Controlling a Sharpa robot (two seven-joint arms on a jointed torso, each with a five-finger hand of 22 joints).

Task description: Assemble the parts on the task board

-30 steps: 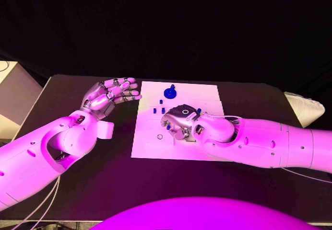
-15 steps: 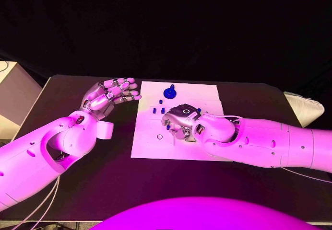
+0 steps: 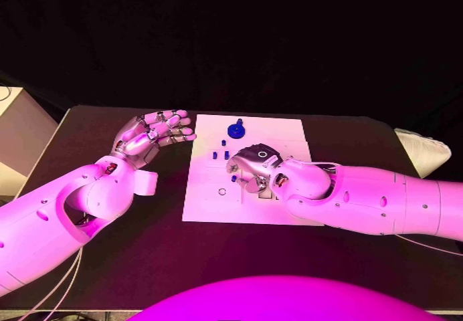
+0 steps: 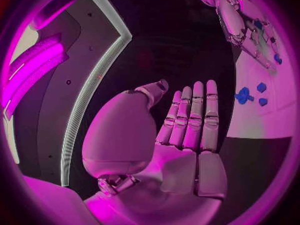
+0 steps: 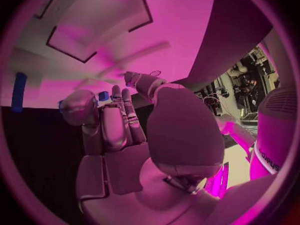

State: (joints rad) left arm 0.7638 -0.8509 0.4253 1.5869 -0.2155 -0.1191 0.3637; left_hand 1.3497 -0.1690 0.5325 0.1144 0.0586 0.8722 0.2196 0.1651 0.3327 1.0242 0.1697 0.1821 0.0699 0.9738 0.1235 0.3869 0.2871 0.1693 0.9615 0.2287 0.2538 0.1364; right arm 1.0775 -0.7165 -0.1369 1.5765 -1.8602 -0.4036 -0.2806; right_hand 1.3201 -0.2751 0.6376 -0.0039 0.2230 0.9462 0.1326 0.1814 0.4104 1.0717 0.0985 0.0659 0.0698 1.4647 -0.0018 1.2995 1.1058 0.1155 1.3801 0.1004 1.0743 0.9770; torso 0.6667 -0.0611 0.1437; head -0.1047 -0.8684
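Note:
The white task board [image 3: 280, 207] lies mid-table. My right hand [image 3: 255, 167] hovers low over its middle with fingers curled down, and a small blue part [image 3: 235, 178] sits on the board near the fingertips; in the right wrist view the small blue part [image 5: 103, 96] shows beyond the fingers. A larger blue part [image 3: 237, 127] stands at the board's far edge, with small blue pegs [image 3: 220, 154] just nearer. My left hand [image 3: 154, 134] is raised beside the board's far left corner, holding nothing, its fingers [image 4: 194, 115] straight. The left wrist view also shows the board [image 4: 269, 120] and blue parts [image 4: 242, 96].
A small round hole [image 3: 222, 191] marks the board's left part, near the right hand's fingertips. A pale box [image 3: 19, 134] stands past the table's left edge and a white object [image 3: 425, 150] at its right edge. Bare black table [image 3: 126, 247] lies in front.
The right hand has shifted slightly to the right, leaving the small blue part in place on the board. The left hand has stayed in place.

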